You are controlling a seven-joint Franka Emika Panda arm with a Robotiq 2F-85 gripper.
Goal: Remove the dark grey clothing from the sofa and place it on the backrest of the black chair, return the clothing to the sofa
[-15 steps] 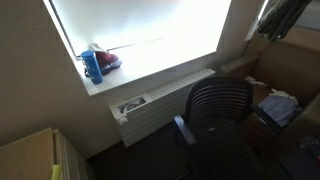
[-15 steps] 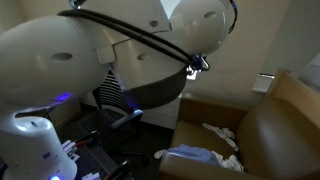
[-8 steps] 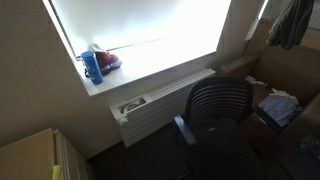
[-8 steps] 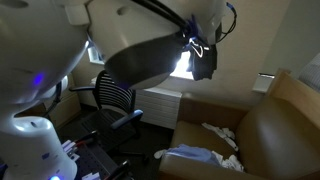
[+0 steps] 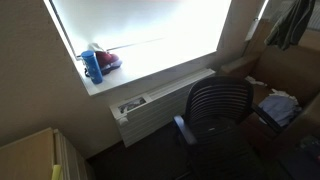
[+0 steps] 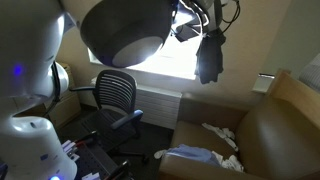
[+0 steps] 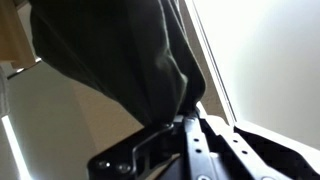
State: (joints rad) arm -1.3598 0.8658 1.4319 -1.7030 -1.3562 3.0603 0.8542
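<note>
arm (image 6: 125,30) raised high | claw (image 6: 211,30) pointing nearly sideways, pinching top of dark grey clothing (image 6: 209,60) | clothing hangs limp above sofa (image 6: 270,120), well apart from black chair (image 6: 118,95)

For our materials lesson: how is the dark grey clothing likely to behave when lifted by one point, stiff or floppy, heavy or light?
Probably floppy: the dark grey clothing hangs straight down in a narrow bunch from the gripper. Likely light, since one pinch holds it all. It may swing; its lower end hangs free.
</note>
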